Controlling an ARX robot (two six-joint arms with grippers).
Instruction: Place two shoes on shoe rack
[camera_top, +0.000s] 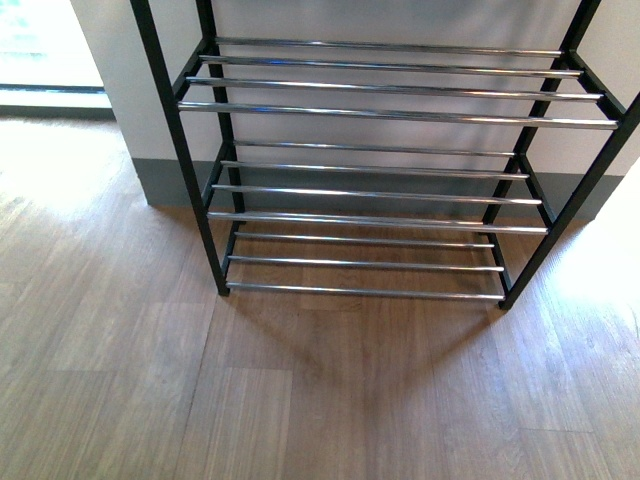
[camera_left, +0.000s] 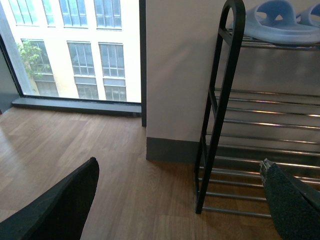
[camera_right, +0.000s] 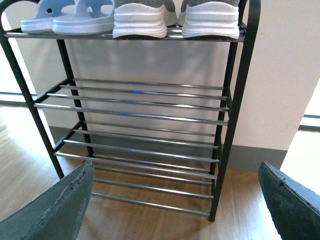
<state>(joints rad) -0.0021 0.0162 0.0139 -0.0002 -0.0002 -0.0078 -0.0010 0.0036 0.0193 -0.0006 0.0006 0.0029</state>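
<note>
Both grey sneakers (camera_right: 175, 19) stand side by side, heels outward, on the top tier of the shoe rack (camera_right: 240, 125), just beside a pair of pale blue slide sandals (camera_right: 67, 17). The left gripper (camera_left: 180, 200) and right gripper (camera_right: 175, 200) both hang spread wide and empty above the wooden floor (camera_top: 300, 400).

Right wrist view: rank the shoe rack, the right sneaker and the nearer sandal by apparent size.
1. shoe rack, spanning nearly the whole frame.
2 and 3. right sneaker and sandal: look about alike, both cut off by the top edge, so I won't rank them.
</note>
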